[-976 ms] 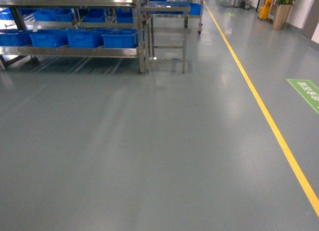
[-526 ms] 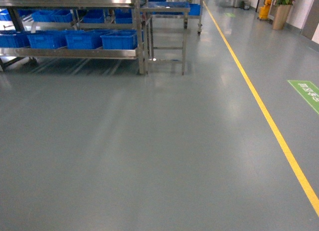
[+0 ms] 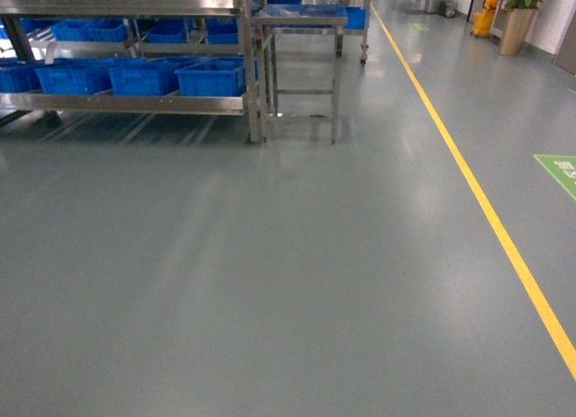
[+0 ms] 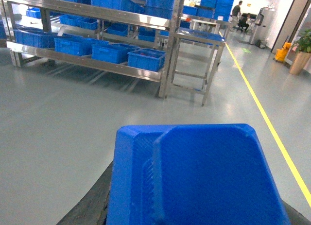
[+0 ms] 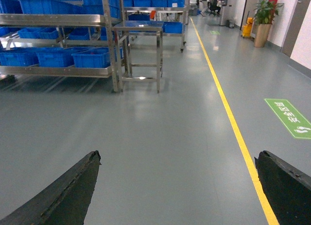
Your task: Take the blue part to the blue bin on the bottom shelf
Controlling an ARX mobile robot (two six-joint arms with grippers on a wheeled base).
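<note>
We already carry the blue part (image 4: 194, 179): in the left wrist view it fills the lower frame, seated in the left hand (image 4: 97, 200), whose dark fingers show only at the part's lower edges. The right hand (image 5: 177, 186) is spread wide and empty, its two black fingers far apart over bare floor (image 5: 170, 137).

The part looks like moulded plastic, a hollow shell with a ribbed inner wall, so we judge it light and stiff, somewhat slick on its smooth faces (the ribbing should give better purchase). A grip low on the walls seems right; squeezing hard risks flexing or popping it loose.

The bottom shelf (image 3: 135, 103) lies well ahead at upper left in the head view, with a row of blue bins (image 3: 211, 77) on it, just beside a small steel surface (image 3: 301, 16). We judge the drive to the rack unfinished, and jolts could shift the part.
</note>
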